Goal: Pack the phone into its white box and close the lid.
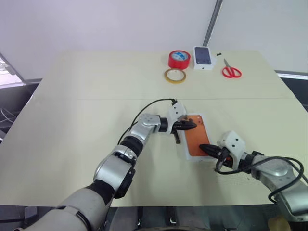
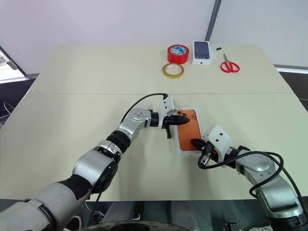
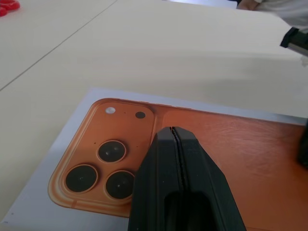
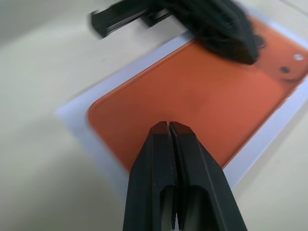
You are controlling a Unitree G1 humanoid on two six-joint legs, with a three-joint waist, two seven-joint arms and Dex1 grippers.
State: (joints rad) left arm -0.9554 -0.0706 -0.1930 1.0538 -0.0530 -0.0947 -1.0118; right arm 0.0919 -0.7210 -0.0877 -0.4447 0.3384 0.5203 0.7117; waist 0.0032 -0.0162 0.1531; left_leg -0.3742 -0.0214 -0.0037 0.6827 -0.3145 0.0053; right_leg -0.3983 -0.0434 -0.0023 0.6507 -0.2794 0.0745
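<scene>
The lid (image 1: pixel 196 138) lies flat on the white box with its orange phone picture facing up (image 3: pixel 240 144). The phone is hidden; I cannot tell what is in the box. My left gripper (image 1: pixel 192 126) is shut, its tip (image 3: pixel 172 130) over the lid's far end beside the printed camera cluster. From the near side, my right gripper (image 1: pixel 203 147) is shut too, with its tip (image 4: pixel 168 124) over the lid's near end. The left gripper (image 4: pixel 216 24) also shows blurred in the right wrist view. Whether either tip touches the lid is unclear.
At the table's far edge stand a red tape roll (image 1: pixel 179 59), a yellowish tape ring (image 1: pixel 174 75), a small white box printed with a dark phone (image 1: pixel 203 57) and red scissors (image 1: pixel 231 71). A seam crosses the beige table (image 1: pixel 72 144).
</scene>
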